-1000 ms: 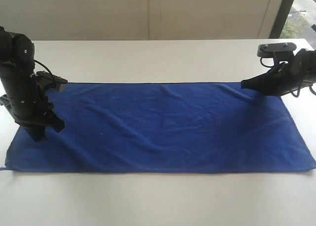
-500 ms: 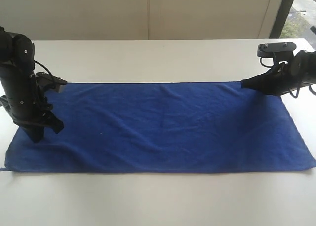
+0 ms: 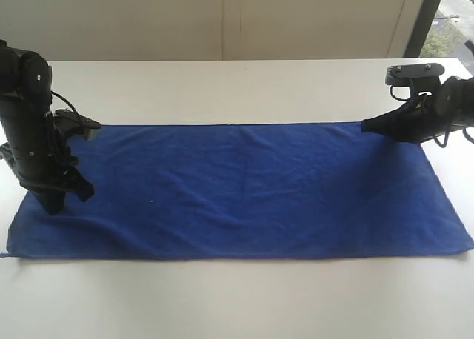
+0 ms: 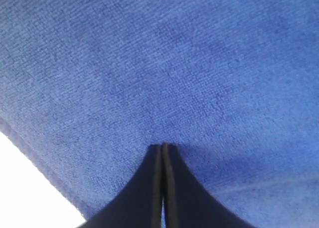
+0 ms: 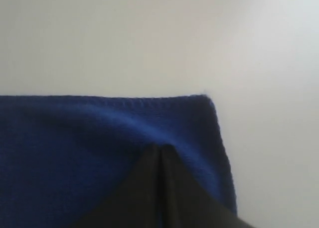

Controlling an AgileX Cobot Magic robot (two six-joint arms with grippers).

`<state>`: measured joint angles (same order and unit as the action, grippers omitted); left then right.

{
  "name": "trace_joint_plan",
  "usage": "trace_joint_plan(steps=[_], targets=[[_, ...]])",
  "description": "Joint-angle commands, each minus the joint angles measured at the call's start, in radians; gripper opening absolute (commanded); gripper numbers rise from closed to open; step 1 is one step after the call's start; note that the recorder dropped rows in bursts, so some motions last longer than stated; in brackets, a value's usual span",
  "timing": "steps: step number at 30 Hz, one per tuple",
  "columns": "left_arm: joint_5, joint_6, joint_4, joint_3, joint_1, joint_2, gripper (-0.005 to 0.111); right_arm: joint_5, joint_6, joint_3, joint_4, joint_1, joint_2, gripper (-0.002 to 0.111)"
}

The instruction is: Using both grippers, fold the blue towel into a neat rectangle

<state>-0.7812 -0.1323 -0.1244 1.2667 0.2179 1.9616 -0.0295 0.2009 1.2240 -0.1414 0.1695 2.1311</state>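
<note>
— Exterior view: how does the left gripper (image 3: 56, 203) stand?
— Left of frame, arm upright, claw pressed together, tips on the blue towel (image 3: 252, 191) spread mid-frame on the white table (image 3: 237, 87).
— And the right gripper (image 3: 365, 126)?
— Upper right, nearly level, claw pinching the towel's corner ridge.

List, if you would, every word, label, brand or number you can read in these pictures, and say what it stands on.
None can be read in any view.
The blue towel shows no printing, and the dark casings of the left gripper and the right gripper show no legible marking at this size.
</note>
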Motion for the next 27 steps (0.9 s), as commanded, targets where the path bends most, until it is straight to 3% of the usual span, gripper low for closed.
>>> trace_joint_plan(steps=[1,10,18,27], targets=[[0.054,0.003,-0.004,0.011,0.004,0.003,0.0,0.03,0.006,0.001,0.007,0.001,-0.001,0.0],[0.064,0.003,0.024,0.065,0.004,-0.036,0.0,0.037,0.006,0.001,0.007,0.001,-0.049,0.0],[-0.082,0.001,0.031,0.079,0.004,-0.036,0.0,0.03,0.006,0.001,0.007,0.001,-0.098,0.0],[-0.121,0.001,0.039,0.07,0.004,-0.008,0.0,-0.026,0.006,-0.003,0.007,0.001,-0.097,0.0]])
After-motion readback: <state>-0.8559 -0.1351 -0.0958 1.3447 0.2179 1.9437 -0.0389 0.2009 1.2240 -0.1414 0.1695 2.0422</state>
